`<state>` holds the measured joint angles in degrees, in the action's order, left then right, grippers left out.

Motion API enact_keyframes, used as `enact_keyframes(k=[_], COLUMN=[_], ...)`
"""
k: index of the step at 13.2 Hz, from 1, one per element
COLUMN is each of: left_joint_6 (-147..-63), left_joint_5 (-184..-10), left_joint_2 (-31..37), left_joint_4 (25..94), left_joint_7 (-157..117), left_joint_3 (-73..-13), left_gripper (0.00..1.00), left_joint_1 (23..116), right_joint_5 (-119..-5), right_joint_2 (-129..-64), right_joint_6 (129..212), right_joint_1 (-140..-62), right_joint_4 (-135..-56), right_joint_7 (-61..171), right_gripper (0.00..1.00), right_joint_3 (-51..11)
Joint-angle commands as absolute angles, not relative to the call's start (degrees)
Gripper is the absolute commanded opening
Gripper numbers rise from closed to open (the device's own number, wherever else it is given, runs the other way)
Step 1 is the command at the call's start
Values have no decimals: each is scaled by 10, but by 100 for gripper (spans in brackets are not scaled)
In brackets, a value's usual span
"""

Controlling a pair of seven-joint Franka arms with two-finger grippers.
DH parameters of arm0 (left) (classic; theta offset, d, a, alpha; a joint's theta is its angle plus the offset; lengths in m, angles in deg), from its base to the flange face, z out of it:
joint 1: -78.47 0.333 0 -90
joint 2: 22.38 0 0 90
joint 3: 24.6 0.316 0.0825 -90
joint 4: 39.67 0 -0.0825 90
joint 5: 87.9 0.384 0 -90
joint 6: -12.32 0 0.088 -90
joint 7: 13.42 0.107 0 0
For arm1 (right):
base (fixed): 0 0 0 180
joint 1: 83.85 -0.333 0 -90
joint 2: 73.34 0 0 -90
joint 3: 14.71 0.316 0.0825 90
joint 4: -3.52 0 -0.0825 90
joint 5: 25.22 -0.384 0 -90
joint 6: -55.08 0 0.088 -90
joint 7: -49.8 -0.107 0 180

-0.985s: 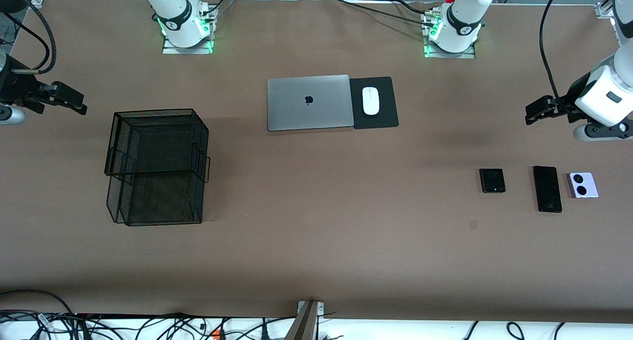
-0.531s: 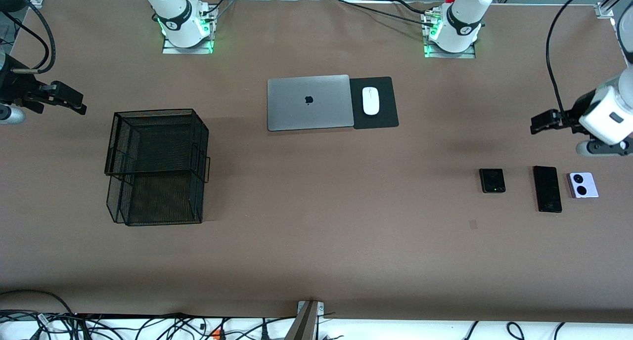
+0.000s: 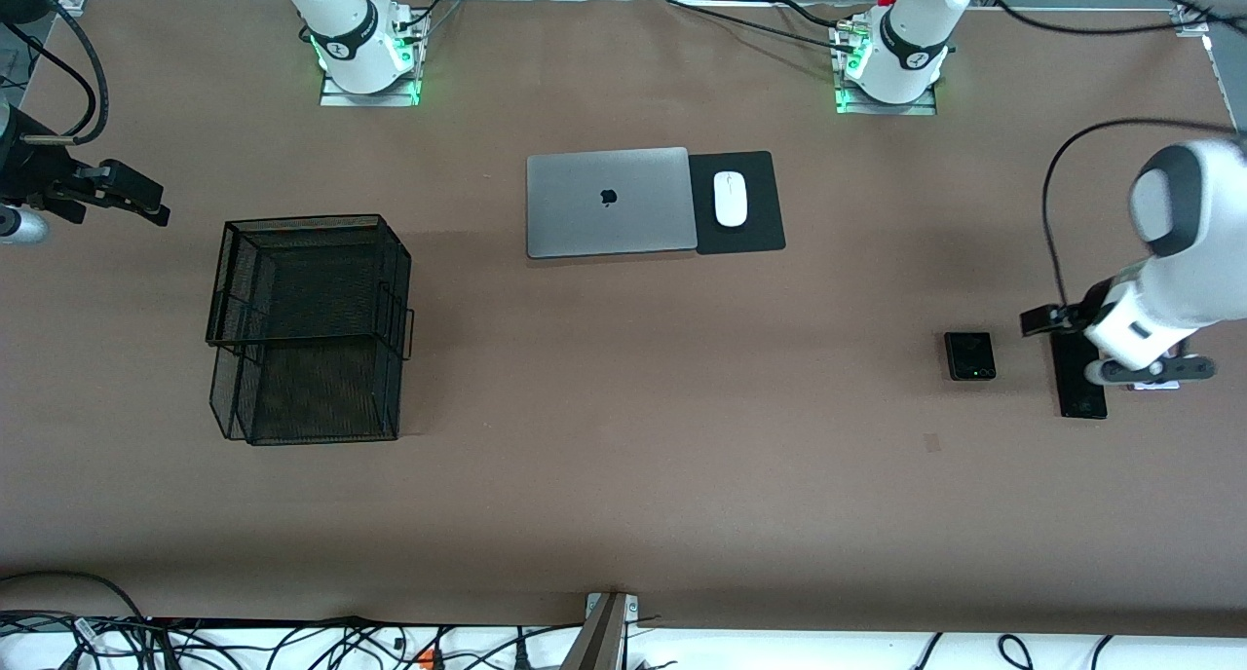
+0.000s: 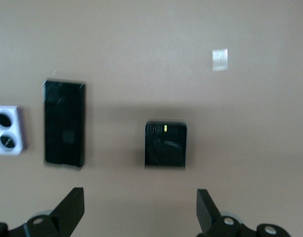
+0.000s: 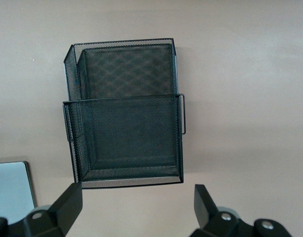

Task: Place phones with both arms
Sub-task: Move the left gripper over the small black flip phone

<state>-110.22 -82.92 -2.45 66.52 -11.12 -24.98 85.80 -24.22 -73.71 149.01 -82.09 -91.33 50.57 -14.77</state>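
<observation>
Three phones lie in a row toward the left arm's end of the table. The black flip phone (image 3: 970, 355) is apart from the other two. The long black slab phone (image 3: 1081, 395) is partly under the left arm. Of the lilac-white flip phone (image 3: 1155, 386) only an edge shows under the wrist. The left wrist view shows the flip phone (image 4: 165, 144), the slab phone (image 4: 64, 123) and the lilac phone (image 4: 8, 137). My left gripper (image 3: 1038, 321) (image 4: 140, 210) is open and empty above the table beside them. My right gripper (image 3: 146, 203) (image 5: 136, 205) is open, empty and waiting.
A black wire-mesh basket (image 3: 307, 329) (image 5: 124, 123) stands toward the right arm's end. A closed silver laptop (image 3: 606, 203) and a white mouse (image 3: 730, 199) on a black pad (image 3: 762, 234) lie mid-table near the bases. A small tape mark (image 3: 932, 442) is on the table.
The left arm has swung toward the front camera and lower, from above bare table to over the phones, now covering the lilac phone. The right arm has not moved.
</observation>
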Motion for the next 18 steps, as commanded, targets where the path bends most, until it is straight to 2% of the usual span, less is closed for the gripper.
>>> enact_keyframes(k=[1,3,6,10,18], left_joint_6=[-1196,-1269,-1323,-1328,-1338], left_joint_5=[-817,-817,-827,-837,-872], left_joint_2=[5,31,55,61,95], left_joint_4=[702,726,748,769,768], left_joint_7=[-88,-75,-83,-84,-82], left_joint_3=[-253,-254,-256,-257,-260], left_gripper=[100,100,100,100,100], left_joint_1=[861,867,871,872,873], right_joint_5=[-243,-243,-243,-243,-243], right_joint_2=[-728,-728,-728,-729,-730], right_joint_6=[1481,1482,1481,1481,1473], right_joint_1=[-813,-813,-813,-813,-813], right_joint_4=[-911,-910,-905,-905,-905], right_joint_7=[510,509,509,509,509], right_gripper=[100,100,100,100,100], right_joint_3=[-144,-144,-144,-144,-144])
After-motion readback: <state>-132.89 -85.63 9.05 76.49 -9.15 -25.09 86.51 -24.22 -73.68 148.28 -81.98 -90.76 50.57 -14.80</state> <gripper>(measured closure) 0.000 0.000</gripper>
